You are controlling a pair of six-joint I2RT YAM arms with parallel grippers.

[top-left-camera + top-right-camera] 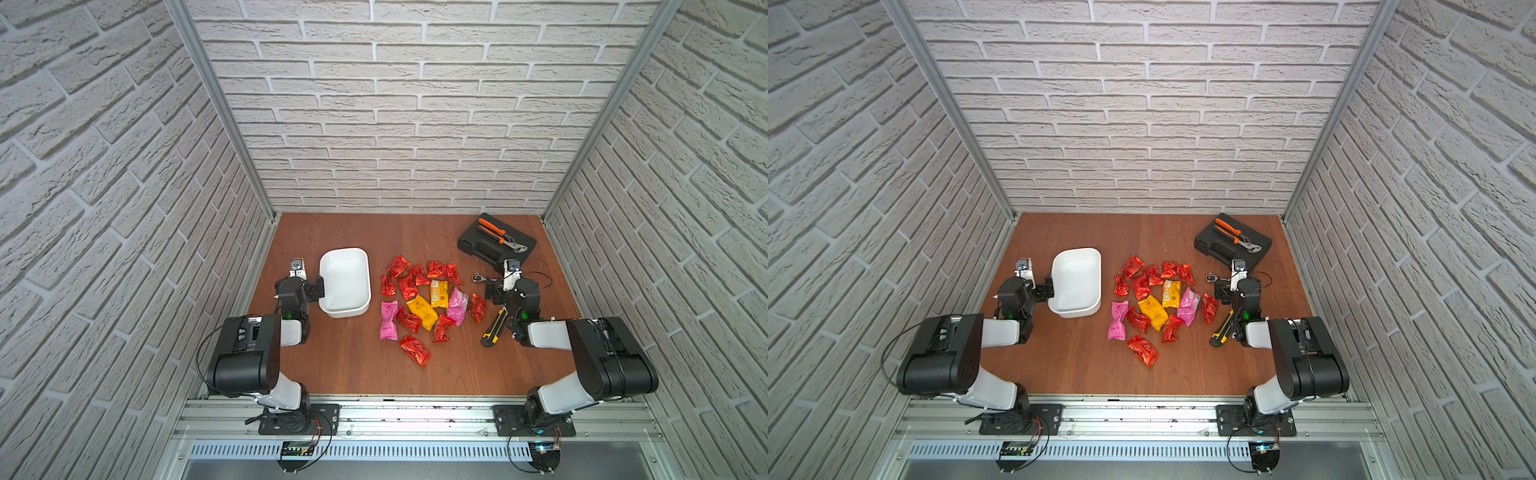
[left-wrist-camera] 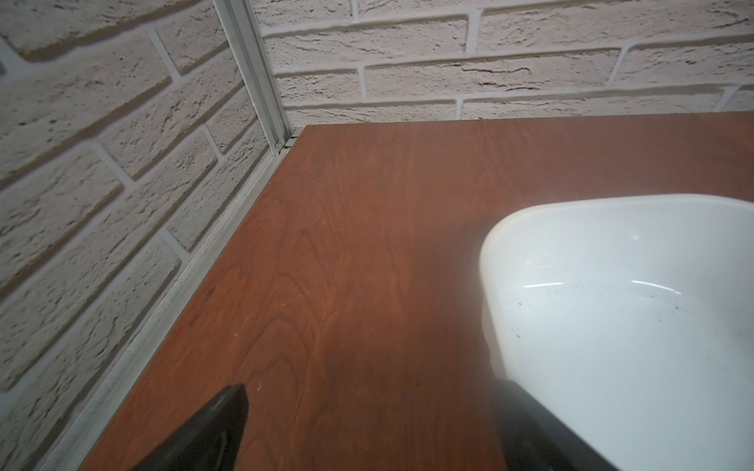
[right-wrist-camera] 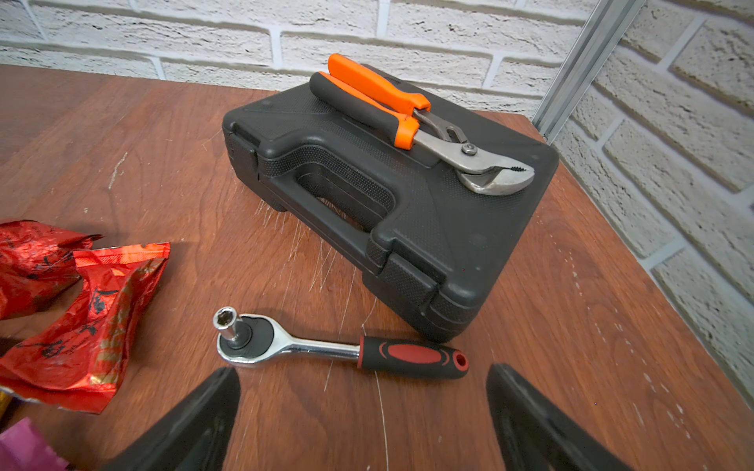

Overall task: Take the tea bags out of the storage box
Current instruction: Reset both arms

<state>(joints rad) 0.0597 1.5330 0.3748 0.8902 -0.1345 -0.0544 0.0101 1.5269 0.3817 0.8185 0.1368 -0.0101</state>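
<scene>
The white storage box [image 1: 345,309] stands left of centre on the brown table, with nothing in it in both top views; its rim [image 2: 612,202] shows in the left wrist view. The tea bags [image 1: 422,311] lie spread on the table to the right of it: several red, two yellow, two pink. My left gripper [image 1: 305,286] is open beside the box's left wall, one finger [image 2: 542,428] at the box's edge. My right gripper [image 1: 505,286] stands open at the right of the pile, holding nothing. Red bags [image 3: 89,318] lie beside it.
A black tool case [image 1: 486,249] with orange pliers [image 3: 367,98] on top sits at the back right corner. A ratchet wrench [image 3: 285,346] lies just ahead of my right fingers. A yellow-black utility knife [image 1: 494,328] lies by the right arm. Brick walls enclose three sides.
</scene>
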